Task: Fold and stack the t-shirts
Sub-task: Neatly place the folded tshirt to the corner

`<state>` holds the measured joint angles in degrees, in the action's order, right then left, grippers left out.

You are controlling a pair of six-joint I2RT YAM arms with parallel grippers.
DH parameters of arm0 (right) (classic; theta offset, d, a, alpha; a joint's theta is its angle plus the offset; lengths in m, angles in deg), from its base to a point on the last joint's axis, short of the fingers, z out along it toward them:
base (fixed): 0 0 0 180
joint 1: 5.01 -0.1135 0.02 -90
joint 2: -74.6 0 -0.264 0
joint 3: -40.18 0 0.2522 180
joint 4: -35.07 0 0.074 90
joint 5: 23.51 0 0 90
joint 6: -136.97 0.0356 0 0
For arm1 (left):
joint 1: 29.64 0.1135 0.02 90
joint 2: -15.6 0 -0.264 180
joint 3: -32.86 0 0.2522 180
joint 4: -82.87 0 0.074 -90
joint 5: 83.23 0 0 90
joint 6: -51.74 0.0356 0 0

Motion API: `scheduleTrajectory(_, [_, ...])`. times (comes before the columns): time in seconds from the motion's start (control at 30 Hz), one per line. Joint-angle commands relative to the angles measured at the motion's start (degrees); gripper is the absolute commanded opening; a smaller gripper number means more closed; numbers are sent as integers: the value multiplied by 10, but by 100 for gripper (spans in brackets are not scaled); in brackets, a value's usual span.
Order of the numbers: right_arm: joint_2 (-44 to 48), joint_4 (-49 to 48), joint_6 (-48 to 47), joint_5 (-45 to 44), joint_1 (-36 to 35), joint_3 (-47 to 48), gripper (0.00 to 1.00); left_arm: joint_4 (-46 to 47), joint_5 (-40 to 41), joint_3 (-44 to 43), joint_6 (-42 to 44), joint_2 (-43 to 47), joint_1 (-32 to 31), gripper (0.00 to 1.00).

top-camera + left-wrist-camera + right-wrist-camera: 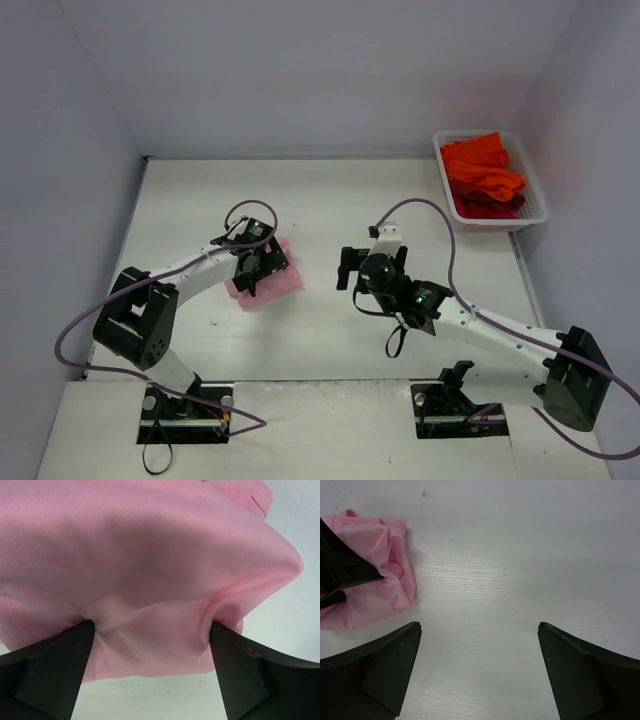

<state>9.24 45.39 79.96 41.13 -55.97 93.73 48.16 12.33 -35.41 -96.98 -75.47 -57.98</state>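
The left hand stood spread wide and unclenched, the crumpled light pink cloth t-shirt bunched between its jaws. The right hand hung released beside it. Closing here could pinch several layers and spoil the fold.

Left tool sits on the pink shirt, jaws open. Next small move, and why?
Probably keep the left tool open and slide the shirt: its open fingers press into the pink t-shirt, with cloth puckered up between them, so a pinch could spoil the fold. The right tool is open over the table beside the shirt, holding nothing.
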Motion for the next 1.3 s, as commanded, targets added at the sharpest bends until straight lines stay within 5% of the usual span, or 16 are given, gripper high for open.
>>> scheduleTrajectory(0.0, [21,-8,5,-29,5,2,100,10,-2,-10,13,-13,24,94])
scheduleTrajectory(0.5, [100,63,15,-49,6,3,100,-14,-1,-44,51,-33,69,94])
scheduleTrajectory(1.27, [58,70,1,-60,7,45,100,-10,-42,-88,99,-68,160,94])
